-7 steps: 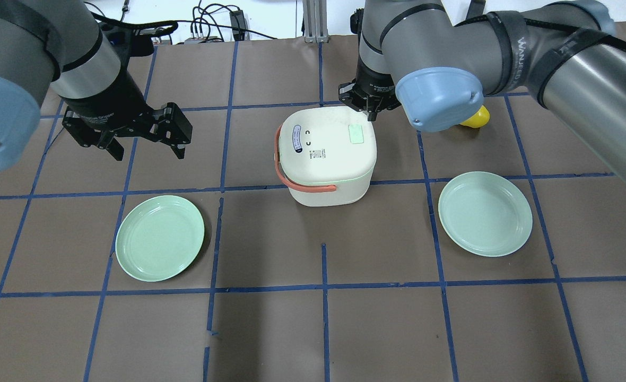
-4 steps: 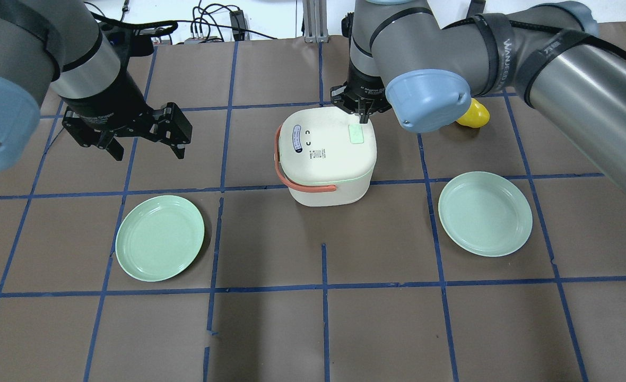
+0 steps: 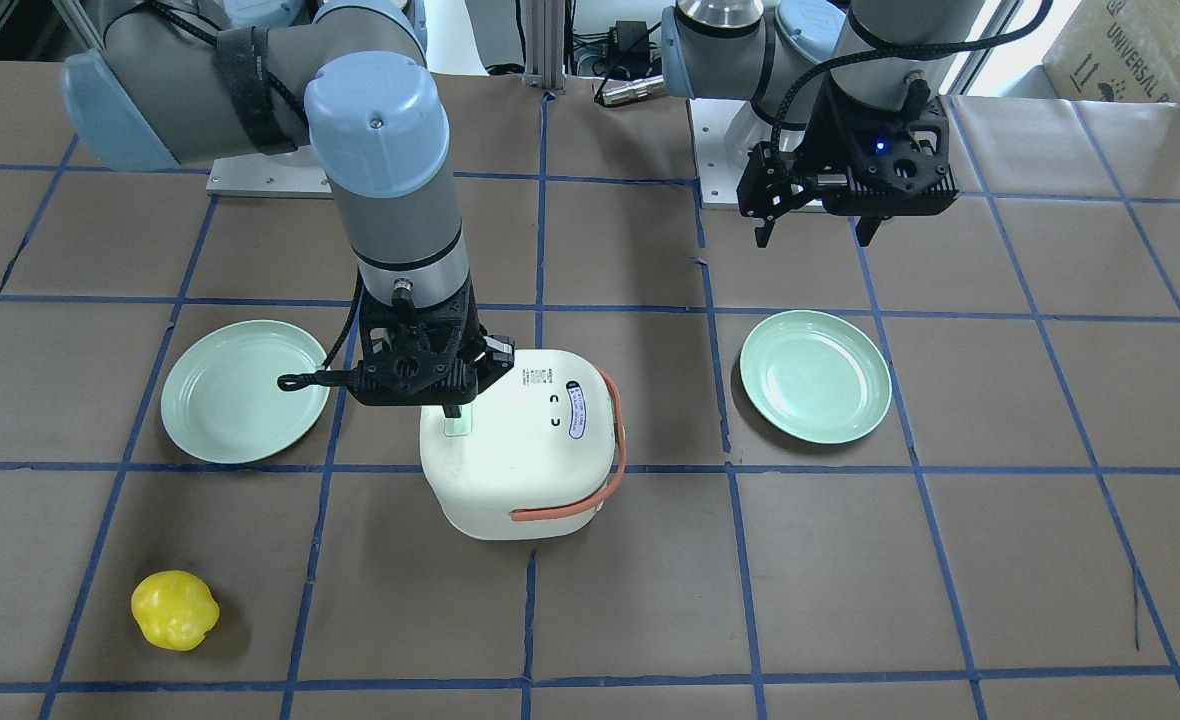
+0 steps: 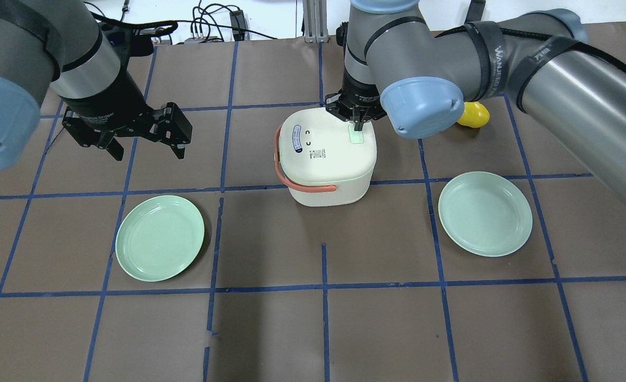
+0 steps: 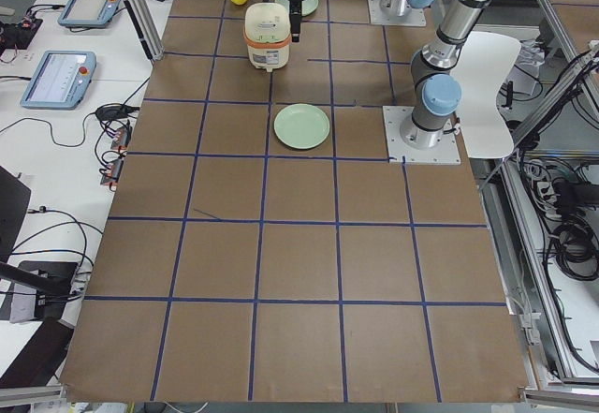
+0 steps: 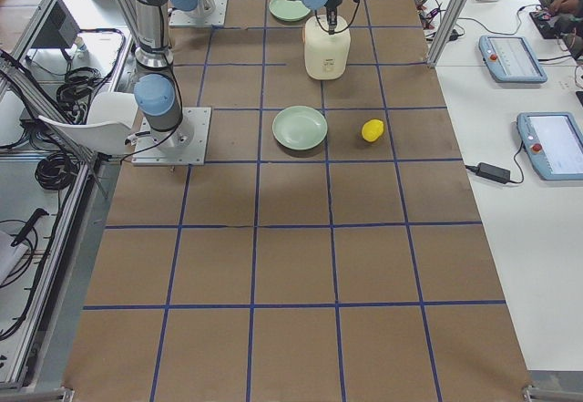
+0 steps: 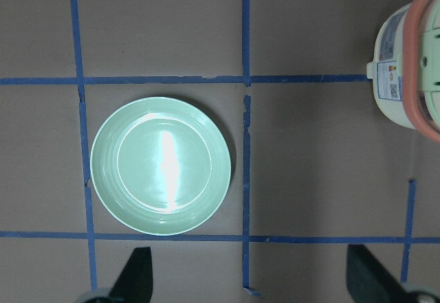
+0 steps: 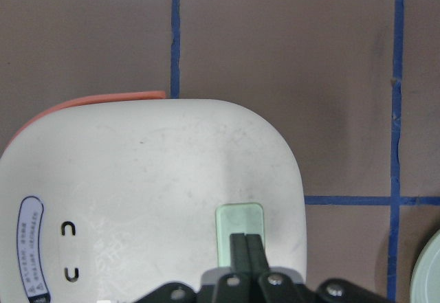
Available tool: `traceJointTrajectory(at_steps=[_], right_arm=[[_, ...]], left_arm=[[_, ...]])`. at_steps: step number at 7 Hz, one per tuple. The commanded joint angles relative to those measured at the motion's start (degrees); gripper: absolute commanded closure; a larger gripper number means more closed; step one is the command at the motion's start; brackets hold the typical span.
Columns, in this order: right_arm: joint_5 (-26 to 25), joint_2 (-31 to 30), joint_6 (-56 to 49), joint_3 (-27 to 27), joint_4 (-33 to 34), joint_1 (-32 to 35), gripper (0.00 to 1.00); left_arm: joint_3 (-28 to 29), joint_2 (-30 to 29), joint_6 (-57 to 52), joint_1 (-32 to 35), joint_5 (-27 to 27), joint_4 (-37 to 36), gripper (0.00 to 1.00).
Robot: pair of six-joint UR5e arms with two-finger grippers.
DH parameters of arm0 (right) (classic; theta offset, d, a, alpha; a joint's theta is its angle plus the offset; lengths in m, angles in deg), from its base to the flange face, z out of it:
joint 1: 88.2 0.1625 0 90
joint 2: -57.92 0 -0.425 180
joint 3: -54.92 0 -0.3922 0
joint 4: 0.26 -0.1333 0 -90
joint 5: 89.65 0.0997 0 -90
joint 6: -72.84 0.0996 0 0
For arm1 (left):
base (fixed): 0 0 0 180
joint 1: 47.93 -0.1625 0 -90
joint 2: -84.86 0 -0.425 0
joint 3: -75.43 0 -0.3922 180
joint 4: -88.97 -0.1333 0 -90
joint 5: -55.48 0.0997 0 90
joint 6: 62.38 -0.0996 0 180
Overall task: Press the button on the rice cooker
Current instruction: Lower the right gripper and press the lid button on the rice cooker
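The white rice cooker (image 4: 328, 156) with an orange-red strap handle stands mid-table, lid closed; it also shows in the front view (image 3: 520, 455) and right wrist view (image 8: 144, 207). A pale green button (image 4: 356, 136) sits on its lid, also seen in the right wrist view (image 8: 239, 224). My right gripper (image 4: 356, 125) is shut, its fingertips (image 8: 246, 247) on or just over the button; touch cannot be told. In the front view the right gripper (image 3: 454, 412) points straight down on the lid. My left gripper (image 4: 146, 149) is open and empty, to the cooker's left, above the table.
Two mint-green plates lie on the table, one at left (image 4: 159, 237) and one at right (image 4: 485, 213). A yellow toy pepper (image 3: 174, 609) lies beyond the right arm. Blue tape lines grid the brown table (image 4: 323, 318).
My right gripper has moved slightly in and down from the cooker's far right edge onto the green button on the lid. The left arm has not moved.
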Motion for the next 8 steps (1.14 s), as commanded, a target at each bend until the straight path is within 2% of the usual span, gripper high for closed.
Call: traceJointTrajectory(at_steps=[1, 8], right_arm=[[-0.07, 0.02, -0.07, -0.74, 0.12, 0.16, 0.95], [-0.25, 1.33, -0.42, -1.09, 1.71, 0.16, 0.96]], left_arm=[[0.0, 0.0, 0.0, -0.01, 0.0, 0.0, 0.0], [0.0, 0.0, 0.0, -0.01, 0.0, 0.0, 0.0]])
